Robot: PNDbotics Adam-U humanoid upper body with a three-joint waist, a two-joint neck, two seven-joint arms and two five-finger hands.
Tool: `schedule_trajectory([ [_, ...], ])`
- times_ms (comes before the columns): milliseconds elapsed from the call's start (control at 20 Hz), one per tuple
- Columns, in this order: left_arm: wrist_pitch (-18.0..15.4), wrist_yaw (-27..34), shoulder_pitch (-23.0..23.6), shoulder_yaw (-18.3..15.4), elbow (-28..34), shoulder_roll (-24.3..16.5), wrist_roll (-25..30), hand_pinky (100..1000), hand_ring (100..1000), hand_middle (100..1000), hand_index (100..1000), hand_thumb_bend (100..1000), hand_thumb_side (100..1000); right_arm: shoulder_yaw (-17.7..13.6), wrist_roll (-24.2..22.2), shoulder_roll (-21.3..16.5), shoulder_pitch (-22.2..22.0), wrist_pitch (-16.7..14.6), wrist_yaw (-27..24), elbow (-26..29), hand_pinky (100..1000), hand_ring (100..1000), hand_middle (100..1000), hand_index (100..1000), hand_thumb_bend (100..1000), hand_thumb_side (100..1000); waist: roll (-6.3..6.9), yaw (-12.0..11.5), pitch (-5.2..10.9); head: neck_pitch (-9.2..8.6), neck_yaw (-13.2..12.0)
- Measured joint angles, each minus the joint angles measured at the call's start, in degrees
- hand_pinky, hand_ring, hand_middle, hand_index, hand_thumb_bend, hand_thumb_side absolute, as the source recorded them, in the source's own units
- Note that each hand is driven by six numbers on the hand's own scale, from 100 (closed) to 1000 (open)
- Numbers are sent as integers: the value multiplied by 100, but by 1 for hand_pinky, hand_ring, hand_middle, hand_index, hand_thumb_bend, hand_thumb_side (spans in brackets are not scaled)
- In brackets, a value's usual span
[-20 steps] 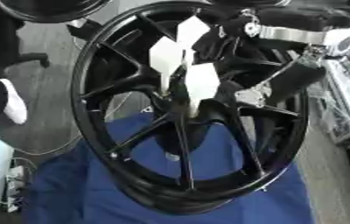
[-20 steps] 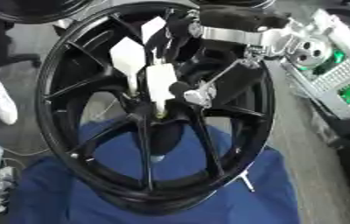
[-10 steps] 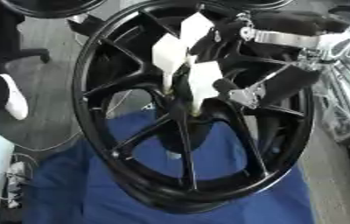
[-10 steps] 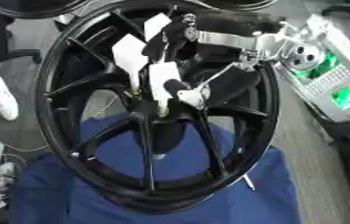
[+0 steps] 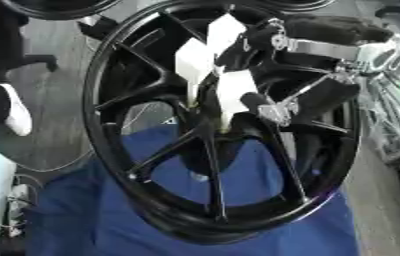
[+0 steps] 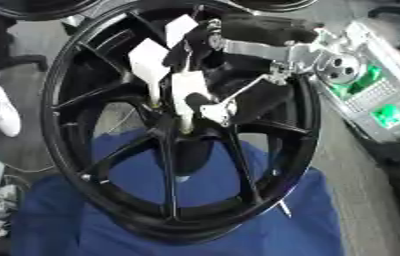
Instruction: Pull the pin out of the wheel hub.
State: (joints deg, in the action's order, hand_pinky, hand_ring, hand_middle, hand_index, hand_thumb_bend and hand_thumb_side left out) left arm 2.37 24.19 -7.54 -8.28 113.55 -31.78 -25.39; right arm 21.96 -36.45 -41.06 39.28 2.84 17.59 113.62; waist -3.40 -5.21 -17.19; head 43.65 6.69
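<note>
Open gaps between black spokes

A workshop or garage floor was suggested: a large black alloy wheel was propped on a blue cloth over a grey floor, more black rims were seen at the top edge, and a green-lit device stood at the right
</note>
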Motion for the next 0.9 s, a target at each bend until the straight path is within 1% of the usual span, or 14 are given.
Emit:
schedule_trajectory([
  [100, 3, 0, -1, 0, 0, 0, 3, 726, 908, 790, 754, 710, 447, -1, 43, 6, 3, 21, 19, 0, 824, 739, 727, 875, 133, 255, -1, -8, -9, -1, -3],
  [300, 11, 0, -2, 0, 0, 0, 11, 726, 909, 790, 754, 709, 446, -35, 209, 21, 28, 29, 77, 0, 822, 736, 724, 873, 120, 241, -1, -12, -23, 1, -11],
  [350, 11, 0, -2, 0, 0, 0, 11, 726, 909, 790, 754, 709, 446, -49, 247, 22, 37, 23, 83, 0, 822, 736, 724, 874, 131, 232, -1, -12, -26, 2, -14],
  [600, 13, 1, -10, 0, 0, 0, 14, 726, 909, 791, 753, 708, 445, -83, 336, 22, 54, 0, 84, 0, 824, 741, 728, 878, 134, 248, -1, -12, -43, 5, -20],
  [700, 13, 4, -12, 1, 0, 0, 16, 726, 909, 791, 753, 707, 445, -77, 327, 22, 54, -6, 85, 0, 828, 748, 735, 882, 132, 270, -1, -12, -66, 5, -19],
  [900, 9, 7, -19, 1, 0, 0, 27, 726, 909, 791, 753, 706, 445, -68, 244, 22, 52, -55, 93, 0, 832, 758, 740, 882, 137, 284, -1, -12, -87, 5, -18],
])
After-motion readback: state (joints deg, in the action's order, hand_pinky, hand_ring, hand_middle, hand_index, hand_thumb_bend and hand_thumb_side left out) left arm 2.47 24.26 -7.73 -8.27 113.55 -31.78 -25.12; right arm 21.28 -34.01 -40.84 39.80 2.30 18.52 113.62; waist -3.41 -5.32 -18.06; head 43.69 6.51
